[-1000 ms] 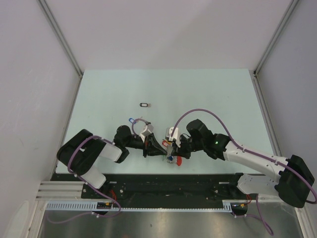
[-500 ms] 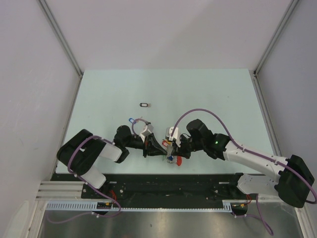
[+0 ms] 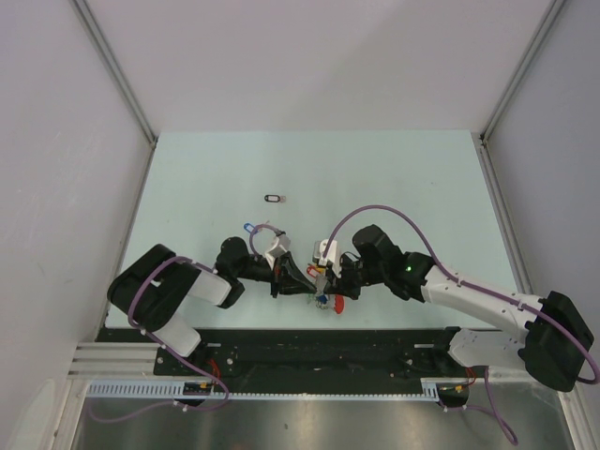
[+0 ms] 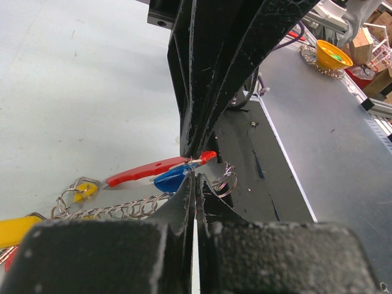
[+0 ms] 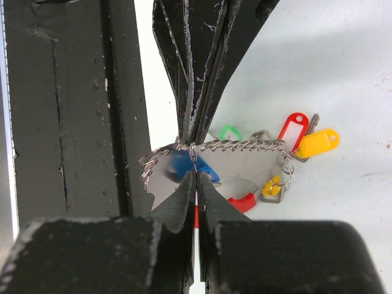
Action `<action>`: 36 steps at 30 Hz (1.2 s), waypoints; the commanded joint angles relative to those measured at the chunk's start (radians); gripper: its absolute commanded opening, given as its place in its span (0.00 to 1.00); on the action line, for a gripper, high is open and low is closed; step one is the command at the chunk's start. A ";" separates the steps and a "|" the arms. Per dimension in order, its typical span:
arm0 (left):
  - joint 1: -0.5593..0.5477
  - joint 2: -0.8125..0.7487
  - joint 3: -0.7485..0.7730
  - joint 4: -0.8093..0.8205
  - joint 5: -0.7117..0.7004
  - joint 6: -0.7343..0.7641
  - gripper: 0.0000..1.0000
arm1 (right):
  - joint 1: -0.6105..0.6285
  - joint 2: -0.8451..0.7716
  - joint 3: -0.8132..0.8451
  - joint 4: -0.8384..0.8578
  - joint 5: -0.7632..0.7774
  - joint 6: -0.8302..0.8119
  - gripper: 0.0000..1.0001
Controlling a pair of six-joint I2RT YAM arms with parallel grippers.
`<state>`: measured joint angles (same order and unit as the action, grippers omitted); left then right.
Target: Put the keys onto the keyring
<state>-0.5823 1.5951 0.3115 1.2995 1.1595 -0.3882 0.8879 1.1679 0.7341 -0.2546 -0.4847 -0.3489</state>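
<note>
The top camera hangs high above the keyring (image 3: 328, 300), facing down at a slant, far enough off to take in the whole table (image 3: 394, 178). The left wrist camera sits low and very close to the keyring (image 4: 116, 207), looking along the left gripper (image 4: 195, 179) toward the table's near edge. The right wrist camera, just as close, looks steeply down past the right gripper (image 5: 195, 177) from the keyring's opposite side. All three views share the keyring, and each wrist view also shows the other arm's fingers.
</note>
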 commanded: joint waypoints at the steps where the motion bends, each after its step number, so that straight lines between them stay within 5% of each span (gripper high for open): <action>1: 0.002 -0.007 0.021 0.425 0.026 0.011 0.00 | -0.003 0.004 0.010 0.043 -0.023 0.007 0.00; 36: -0.004 -0.001 0.028 0.425 0.039 0.005 0.00 | -0.006 0.026 0.036 0.083 -0.103 0.016 0.00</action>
<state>-0.5823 1.5951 0.3145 1.2999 1.1831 -0.3889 0.8829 1.1912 0.7341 -0.2321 -0.5488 -0.3481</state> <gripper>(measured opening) 0.005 0.009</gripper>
